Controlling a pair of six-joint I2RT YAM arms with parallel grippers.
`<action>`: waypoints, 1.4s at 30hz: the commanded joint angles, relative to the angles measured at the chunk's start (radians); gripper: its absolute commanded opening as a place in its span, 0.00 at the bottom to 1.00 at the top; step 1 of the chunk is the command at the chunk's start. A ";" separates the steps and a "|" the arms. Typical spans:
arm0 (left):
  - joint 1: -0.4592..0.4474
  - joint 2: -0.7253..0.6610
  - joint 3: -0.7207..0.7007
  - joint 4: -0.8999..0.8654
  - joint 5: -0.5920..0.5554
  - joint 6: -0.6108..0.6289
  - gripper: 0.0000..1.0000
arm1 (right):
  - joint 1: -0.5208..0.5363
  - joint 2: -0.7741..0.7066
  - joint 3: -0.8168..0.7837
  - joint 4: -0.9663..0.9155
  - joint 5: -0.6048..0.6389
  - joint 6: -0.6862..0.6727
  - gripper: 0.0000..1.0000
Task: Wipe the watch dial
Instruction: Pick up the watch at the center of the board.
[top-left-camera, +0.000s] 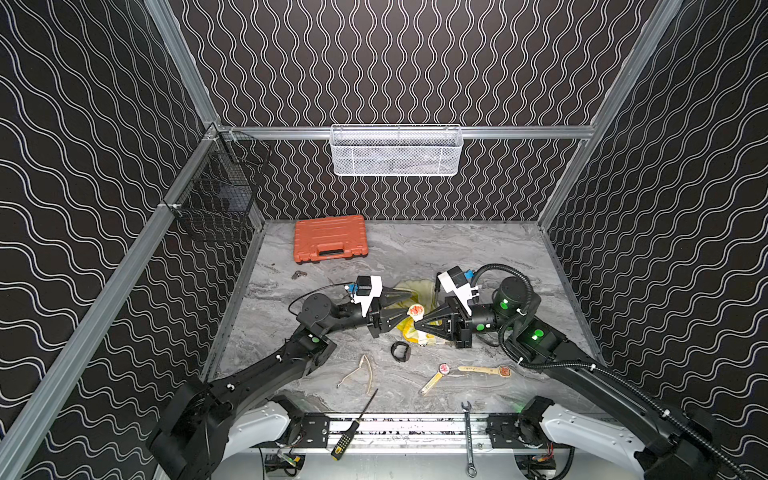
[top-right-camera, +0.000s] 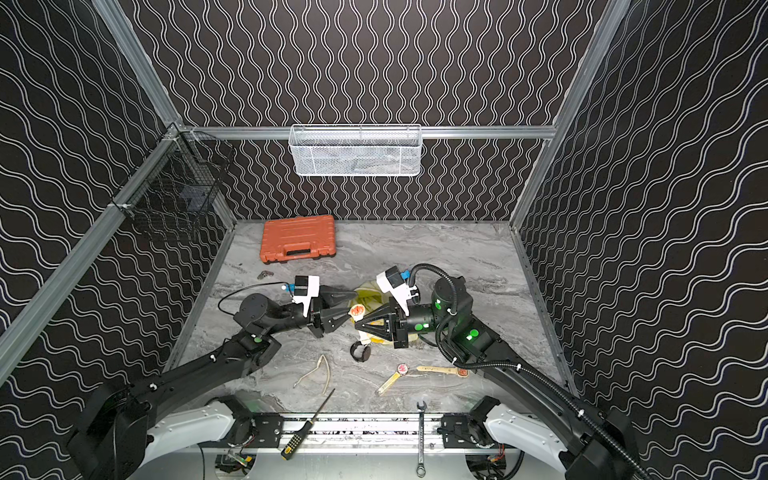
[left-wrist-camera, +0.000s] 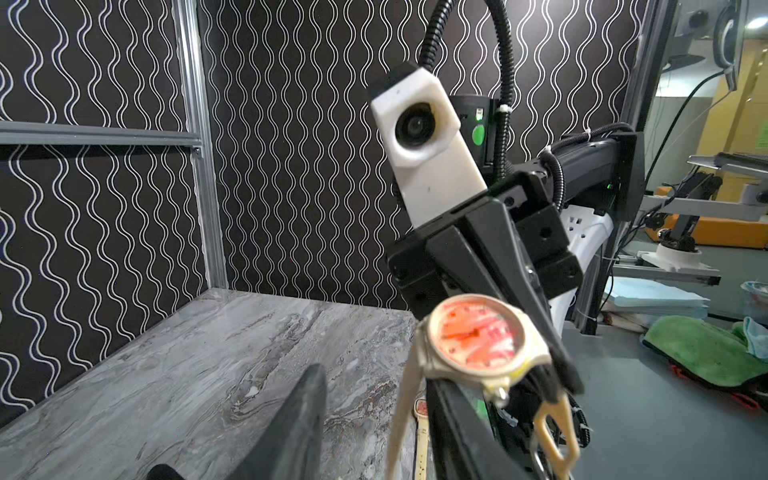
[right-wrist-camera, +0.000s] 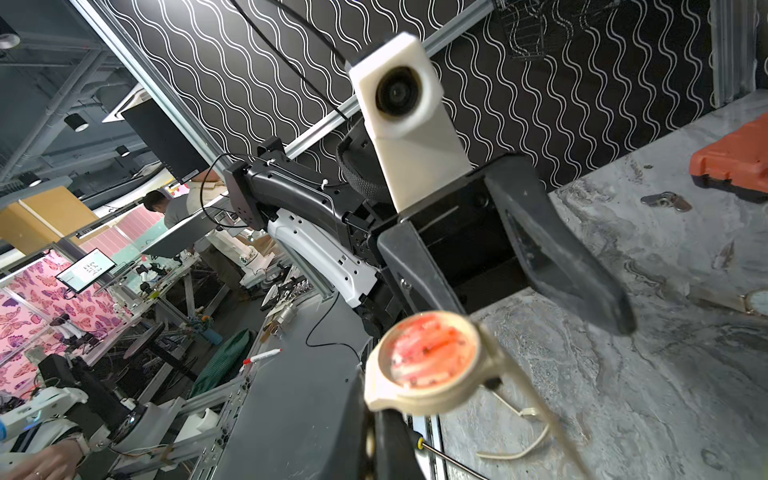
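A pale watch with a red-smeared dial (top-left-camera: 415, 310) (top-right-camera: 357, 310) (left-wrist-camera: 478, 336) (right-wrist-camera: 432, 360) hangs above the table. My right gripper (top-left-camera: 418, 325) (top-right-camera: 358, 326) (right-wrist-camera: 376, 428) is shut on its strap just below the case. The dial faces up, and my left gripper (top-left-camera: 409, 307) (top-right-camera: 351, 306) (left-wrist-camera: 374, 419) is open close beside it, empty, with one loose strap end hanging between its fingers (right-wrist-camera: 561, 257). A yellow cloth (top-left-camera: 422, 289) (top-right-camera: 368, 291) lies crumpled on the table under both grippers.
An orange case (top-left-camera: 330, 239) sits at the back left. Two more watches (top-left-camera: 444, 369) (top-left-camera: 504, 371), a black band (top-left-camera: 401, 351) and glasses (top-left-camera: 361, 374) lie in front. A screwdriver (top-left-camera: 353, 428) and a wrench (top-left-camera: 468, 436) rest on the front rail.
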 joint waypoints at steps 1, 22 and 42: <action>-0.001 0.008 0.009 0.061 0.024 -0.030 0.42 | 0.000 0.012 0.001 0.090 -0.027 0.034 0.00; 0.000 0.008 0.086 -0.018 0.122 -0.037 0.00 | 0.000 -0.022 -0.004 -0.129 0.131 -0.047 0.29; 0.000 0.040 0.079 0.117 0.153 -0.187 0.00 | 0.000 -0.028 -0.026 -0.052 0.132 -0.207 0.65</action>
